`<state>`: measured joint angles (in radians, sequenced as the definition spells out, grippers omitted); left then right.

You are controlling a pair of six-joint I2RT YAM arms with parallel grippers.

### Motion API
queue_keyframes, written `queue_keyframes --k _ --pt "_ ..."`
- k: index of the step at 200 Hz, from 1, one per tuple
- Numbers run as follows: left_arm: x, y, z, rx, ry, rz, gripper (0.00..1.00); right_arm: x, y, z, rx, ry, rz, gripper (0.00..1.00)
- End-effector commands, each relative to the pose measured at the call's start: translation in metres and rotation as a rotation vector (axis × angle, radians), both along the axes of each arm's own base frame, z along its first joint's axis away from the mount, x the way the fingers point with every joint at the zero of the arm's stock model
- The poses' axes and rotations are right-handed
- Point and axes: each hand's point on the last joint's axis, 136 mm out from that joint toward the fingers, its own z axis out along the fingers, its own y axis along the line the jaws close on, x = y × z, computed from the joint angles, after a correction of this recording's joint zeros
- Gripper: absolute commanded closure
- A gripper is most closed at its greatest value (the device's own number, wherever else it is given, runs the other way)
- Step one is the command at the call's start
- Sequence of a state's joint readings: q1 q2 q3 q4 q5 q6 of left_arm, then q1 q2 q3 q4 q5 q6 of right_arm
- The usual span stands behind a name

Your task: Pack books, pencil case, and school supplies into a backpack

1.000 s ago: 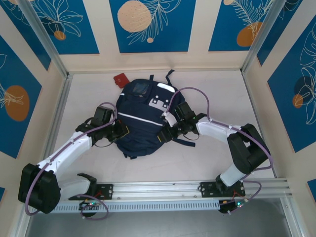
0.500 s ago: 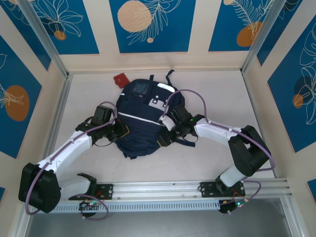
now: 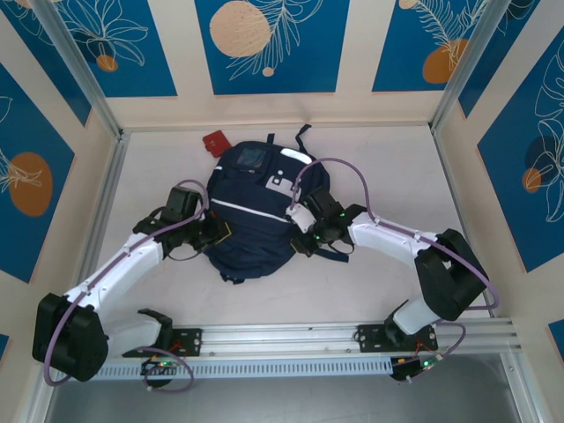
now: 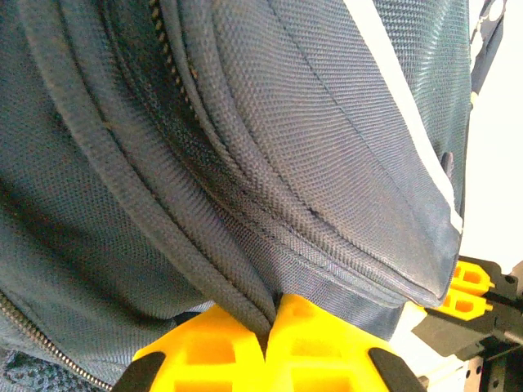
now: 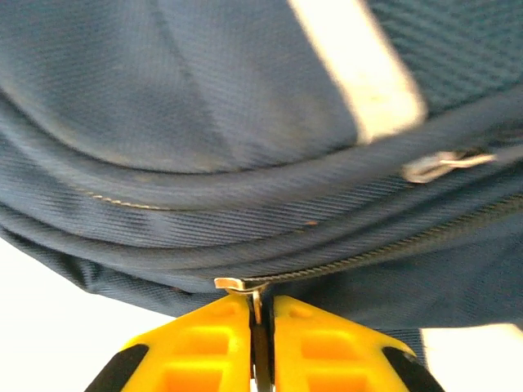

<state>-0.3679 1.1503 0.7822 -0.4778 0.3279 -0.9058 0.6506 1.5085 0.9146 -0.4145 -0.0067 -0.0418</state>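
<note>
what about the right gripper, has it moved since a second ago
Yes: the right gripper has slid slightly toward the near rail along the backpack, closing on a zipper pull.

a pale tabletop with a metal rail at its near edge; blue wall panels with orange circles stand behind.

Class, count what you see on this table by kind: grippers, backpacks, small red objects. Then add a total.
grippers: 2 (left gripper, right gripper)
backpack: 1
small red object: 1
total: 4
</note>
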Motion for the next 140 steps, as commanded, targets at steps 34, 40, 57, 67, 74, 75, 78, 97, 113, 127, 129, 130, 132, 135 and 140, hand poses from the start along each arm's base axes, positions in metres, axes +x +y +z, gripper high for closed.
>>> queue_keyframes --k 34,40,57,67,74,75,78,97,113,127,129,130,132,135,140 --pt "-0.004 0.003 0.017 -0.013 -0.055 -0.038 1.00 0.044 -0.049 0.009 -0.081 -0.038 -0.233 0.89" --pt "-0.005 0.003 0.017 -0.014 -0.053 -0.042 1.00 0.050 -0.051 0.010 -0.085 -0.040 -0.252 0.89" --pt "-0.009 0.004 0.016 -0.009 -0.052 -0.055 1.00 0.065 -0.060 0.007 -0.107 -0.027 -0.311 0.89" --pt "-0.012 0.005 0.016 -0.004 -0.055 -0.064 1.00 0.073 -0.066 0.004 -0.125 -0.020 -0.344 0.89" --pt "-0.013 0.006 0.016 0.002 -0.056 -0.072 1.00 0.078 -0.070 0.001 -0.144 -0.021 -0.364 0.90" --pt "-0.014 0.006 0.016 0.003 -0.055 -0.073 1.00 0.080 -0.071 0.001 -0.146 -0.023 -0.368 0.90" --pt "-0.015 0.006 0.016 0.004 -0.055 -0.076 1.00 0.082 -0.073 0.001 -0.154 -0.023 -0.376 0.89" --pt "-0.019 0.009 0.015 0.022 -0.056 -0.086 1.00 0.093 -0.080 -0.001 -0.185 -0.017 -0.430 0.89" --pt "-0.021 0.008 0.012 0.020 -0.051 -0.094 1.00 0.095 -0.078 0.001 -0.181 -0.012 -0.437 0.85" --pt "-0.022 0.006 0.012 0.007 -0.055 -0.105 1.00 0.090 -0.064 0.010 -0.124 -0.004 -0.389 0.77" --pt "-0.022 0.006 0.012 0.006 -0.055 -0.105 1.00 0.089 -0.063 0.012 -0.114 -0.003 -0.382 0.75" --pt "-0.022 0.006 0.012 0.006 -0.056 -0.106 1.00 0.088 -0.061 0.013 -0.109 -0.004 -0.379 0.74" --pt "-0.022 0.006 0.012 0.005 -0.056 -0.106 1.00 0.087 -0.059 0.015 -0.100 -0.005 -0.373 0.72" --pt "-0.021 0.005 0.013 0.005 -0.058 -0.106 1.00 0.086 -0.056 0.018 -0.087 -0.006 -0.363 0.70" --pt "-0.020 0.005 0.014 0.004 -0.062 -0.107 1.00 0.082 -0.051 0.024 -0.055 -0.002 -0.345 0.65"
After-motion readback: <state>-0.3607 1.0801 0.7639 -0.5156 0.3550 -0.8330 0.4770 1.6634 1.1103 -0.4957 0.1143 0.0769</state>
